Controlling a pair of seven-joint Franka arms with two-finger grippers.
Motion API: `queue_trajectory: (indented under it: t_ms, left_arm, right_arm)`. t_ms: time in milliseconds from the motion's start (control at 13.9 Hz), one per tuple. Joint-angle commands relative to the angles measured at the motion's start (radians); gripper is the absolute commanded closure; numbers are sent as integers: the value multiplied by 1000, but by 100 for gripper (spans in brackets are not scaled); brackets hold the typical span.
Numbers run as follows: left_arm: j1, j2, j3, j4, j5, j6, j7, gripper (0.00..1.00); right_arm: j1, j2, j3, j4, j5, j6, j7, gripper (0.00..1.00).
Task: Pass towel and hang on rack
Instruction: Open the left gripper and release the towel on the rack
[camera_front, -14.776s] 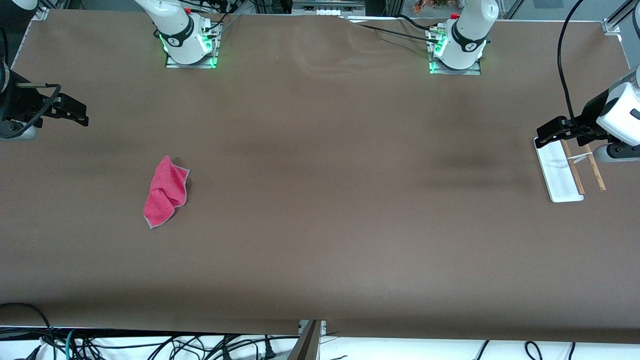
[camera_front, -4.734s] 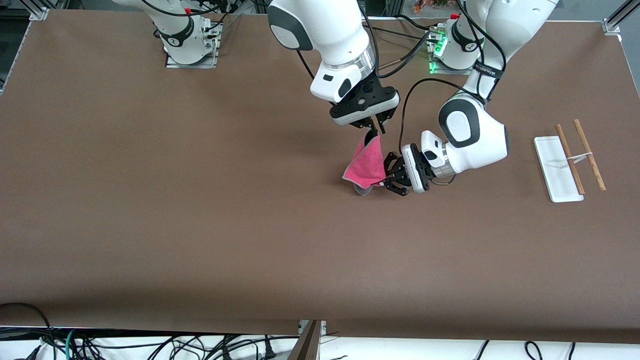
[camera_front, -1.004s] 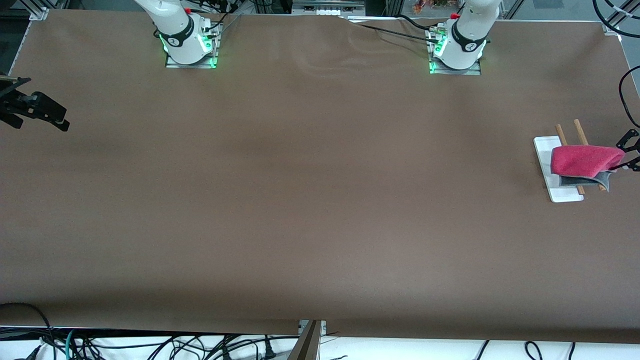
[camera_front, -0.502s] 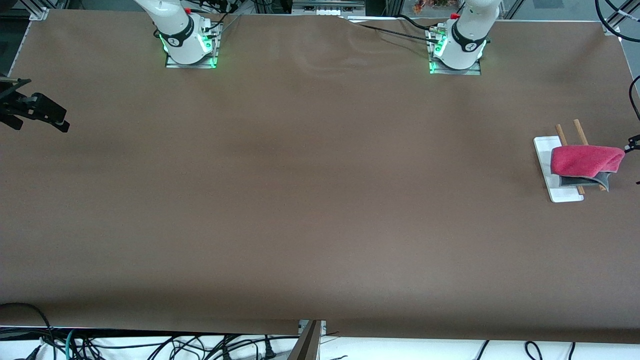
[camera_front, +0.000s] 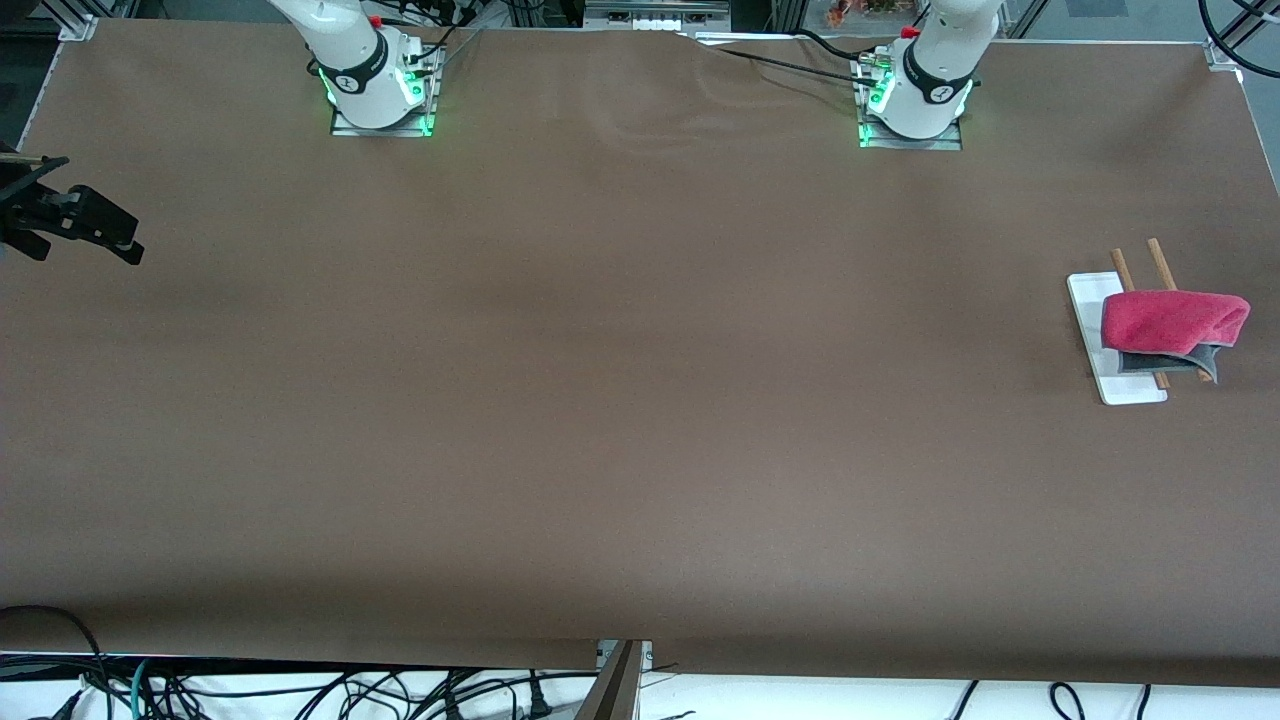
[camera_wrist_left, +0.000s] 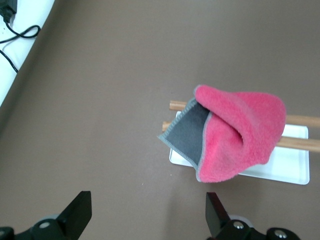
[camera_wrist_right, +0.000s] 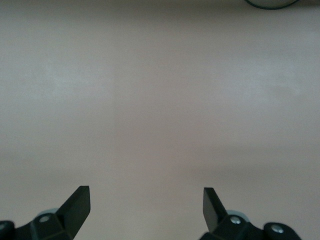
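Note:
The pink-red towel (camera_front: 1172, 322) hangs folded over the rack's two brown rods (camera_front: 1120, 266), its grey underside showing at the lower edge. The rack's white base (camera_front: 1088, 312) stands near the left arm's end of the table. In the left wrist view the towel (camera_wrist_left: 240, 135) drapes over the rods (camera_wrist_left: 302, 120) above the base (camera_wrist_left: 292, 172). My left gripper (camera_wrist_left: 148, 201) is open and empty, and out of the front view. My right gripper (camera_front: 122, 240) waits at the right arm's end of the table, open and empty (camera_wrist_right: 145, 194) over bare table.
The two arm bases (camera_front: 380, 90) (camera_front: 915, 100) stand along the table's top edge. The table edge (camera_wrist_left: 22, 75) and a cable (camera_wrist_left: 15, 35) lie close to the rack. Cables (camera_front: 300, 695) hang below the edge nearest the camera.
My left gripper has drawn away from the towel and left the front view. The towel stays draped on the rack. The right gripper has barely moved.

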Motion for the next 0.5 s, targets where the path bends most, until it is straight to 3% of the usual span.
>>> queue_trajectory:
  t_ms: [0, 430]
  left_arm:
    - [-7, 17, -11, 96, 29, -79, -121, 0]
    - [-158, -32, -13, 153, 171, -107, -463, 0]
  right_arm:
    - [6, 2, 2, 19, 4, -10, -16, 0]
    - [20, 2, 2, 20, 4, -4, -13, 0]
